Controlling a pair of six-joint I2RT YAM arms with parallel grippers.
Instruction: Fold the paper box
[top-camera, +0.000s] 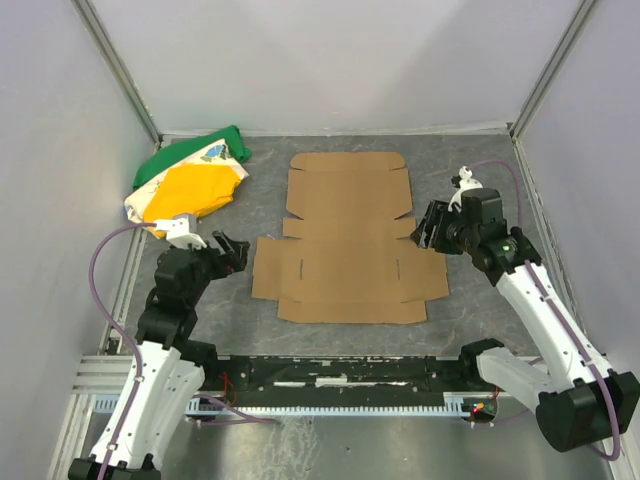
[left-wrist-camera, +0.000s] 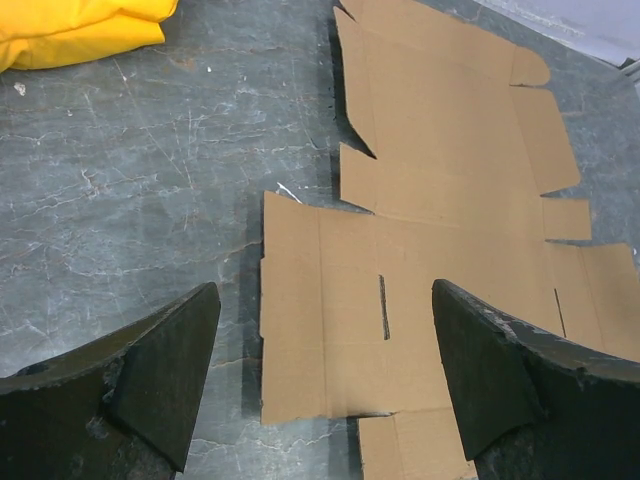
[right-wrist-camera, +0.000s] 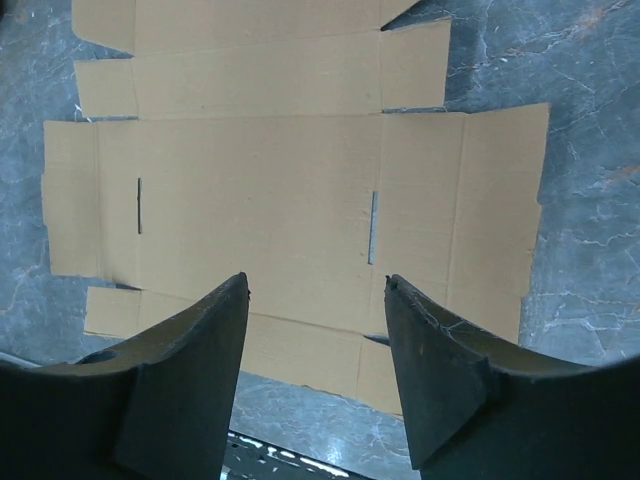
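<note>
Paper box (top-camera: 348, 240) is a flat unfolded sheet at frame centre on grey table (top-camera: 250, 325). Left gripper (top-camera: 235, 252) near its left edge — jaws wide apart, empty. Right gripper (top-camera: 428, 228) by right edge — jaws parted, gripping nothing. Cloth bundle (top-camera: 190, 185) upper left.

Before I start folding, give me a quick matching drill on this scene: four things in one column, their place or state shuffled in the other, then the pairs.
Things:
1. paper box
2. cloth bundle
3. left gripper
4. right gripper

Place or state:
A. heaped in the far-left corner
B. jaws open, holding nothing, at the cardboard's right edge
C. lying flat and unfolded in the centre
D. jaws wide open, holding nothing, just off the cardboard's left edge

Pairs: 1-C, 2-A, 3-D, 4-B
</note>
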